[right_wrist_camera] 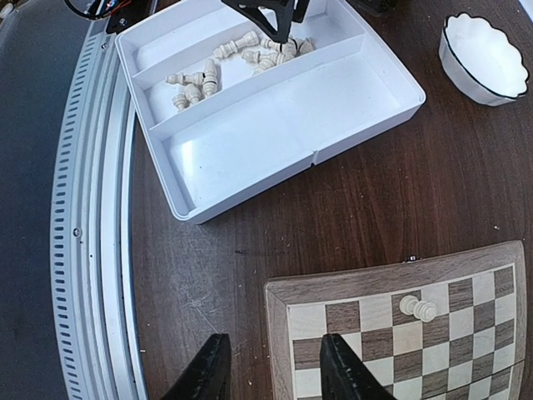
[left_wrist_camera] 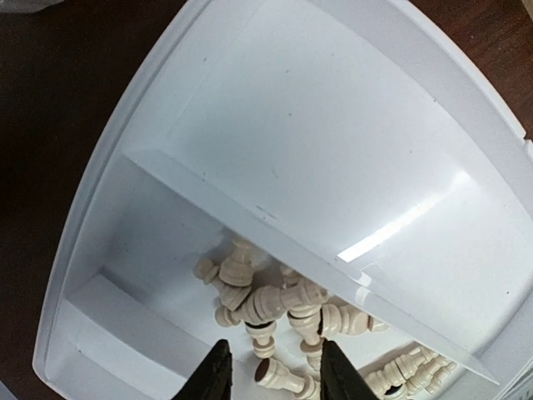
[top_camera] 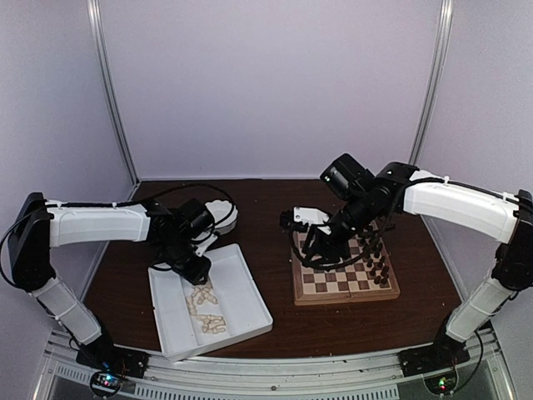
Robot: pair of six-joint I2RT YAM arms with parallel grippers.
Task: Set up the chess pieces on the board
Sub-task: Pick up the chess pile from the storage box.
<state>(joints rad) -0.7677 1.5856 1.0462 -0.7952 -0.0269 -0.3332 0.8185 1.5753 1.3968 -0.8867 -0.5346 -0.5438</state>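
Mostly, cream pieces [left_wrist_camera: 275,312] lie in one tray [left_wrist_camera: 333,150] compartment. Only the right wrist view shows us one piece [right_wrist_camera: 417,308] on the board [right_wrist_camera: 358,287]. Right jaws gape empty; left jaws we can't say.

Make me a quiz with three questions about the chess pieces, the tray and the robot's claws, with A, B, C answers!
1. Where does the heap of small cream wooden chess pieces lie?
A. In the narrow compartment of the white divided plastic tray
B. In a cardboard box
C. On the floor

2. What colour is the row of wooden chessmen standing along the right edge of the square checked wooden board in the top view?
A. Red
B. Dark brown-black
C. Cream

3. How do the jaws of the right gripper stand?
A. Shut on a chessman
B. Open, with nothing between
C. Clamped on the tray's rim

Answers:
1. A: the top view shows them in the tray's narrow strip.
2. B: they look nearly black against the checks.
3. B: its wrist view shows both fingers apart over the board's corner.
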